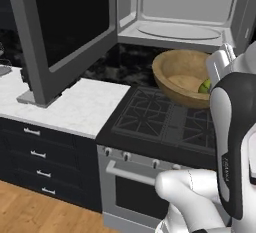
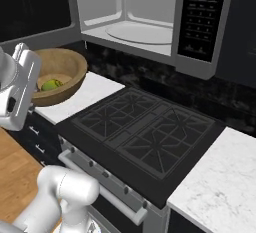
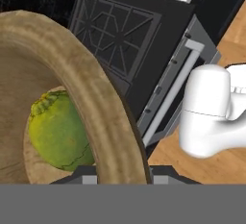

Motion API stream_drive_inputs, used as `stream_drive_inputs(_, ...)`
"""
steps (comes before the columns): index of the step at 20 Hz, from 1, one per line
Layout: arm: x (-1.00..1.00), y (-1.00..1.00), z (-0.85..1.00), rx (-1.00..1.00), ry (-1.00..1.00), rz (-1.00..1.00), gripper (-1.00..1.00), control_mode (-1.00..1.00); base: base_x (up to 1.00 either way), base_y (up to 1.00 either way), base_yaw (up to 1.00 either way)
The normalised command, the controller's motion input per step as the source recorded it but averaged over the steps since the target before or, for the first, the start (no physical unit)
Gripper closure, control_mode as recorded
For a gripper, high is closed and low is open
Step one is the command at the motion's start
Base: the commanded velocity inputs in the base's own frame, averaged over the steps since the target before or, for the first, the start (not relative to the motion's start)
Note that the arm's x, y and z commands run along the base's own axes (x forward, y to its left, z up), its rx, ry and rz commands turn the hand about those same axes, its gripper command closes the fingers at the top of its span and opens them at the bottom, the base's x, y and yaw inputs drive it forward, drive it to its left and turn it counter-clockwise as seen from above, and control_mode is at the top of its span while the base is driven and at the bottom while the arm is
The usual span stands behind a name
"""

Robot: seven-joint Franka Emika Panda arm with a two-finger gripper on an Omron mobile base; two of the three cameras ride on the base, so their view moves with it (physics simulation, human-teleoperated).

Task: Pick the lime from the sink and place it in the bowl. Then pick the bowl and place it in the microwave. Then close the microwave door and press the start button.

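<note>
Flat, even rendered light fills all three views, with no single lamp to be made out and no glare. The microwave (image 1: pixel 182 12) cavity above the hand reads pale and bright, while the wall behind the stove (image 2: pixel 145 132) and the door glass (image 1: pixel 70 17) stay near black. Close against the hand camera, the bowl (image 3: pixel 103 107) rim and the lime (image 3: pixel 57 131) look coarse and slightly blurred, with only soft shading inside the bowl.

One bowl (image 1: pixel 182 77), one lime (image 3: pixel 60 130), one microwave (image 2: pixel 150 17), one stove (image 2: pixel 145 132), four drawer handles (image 1: pixel 31 132).
</note>
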Motion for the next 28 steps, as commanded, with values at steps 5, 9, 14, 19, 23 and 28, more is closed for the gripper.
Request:
stream_drive_inputs(5, -0.07, 0.0, 0.02, 0.0, -0.03, 0.05, 1.0, -1.0, -0.15, 0.0, 0.17)
stream_drive_inputs(9, -0.51, 0.0, 0.29, 0.01, -0.18, 0.05, 1.0, -1.0, 0.0, 0.0, 0.0)
stream_drive_inputs(14, -0.34, 0.0, 0.42, 0.0, -0.09, -0.24, 1.0, -1.0, 0.0, 0.0, 0.0)
stream_drive_inputs(19, 0.04, -0.05, 0.58, 0.01, 0.0, -0.24, 1.0, -1.0, 0.0, 0.0, 0.0)
stream_drive_inputs(23, 0.29, -0.23, 0.29, 0.07, 0.0, -0.03, 1.0, -1.0, 0.0, 0.0, 0.0)
stream_drive_inputs(28, 0.48, -0.27, 0.0, 0.05, -0.01, 0.0, 1.0, -1.0, 0.0, 0.0, 0.0)
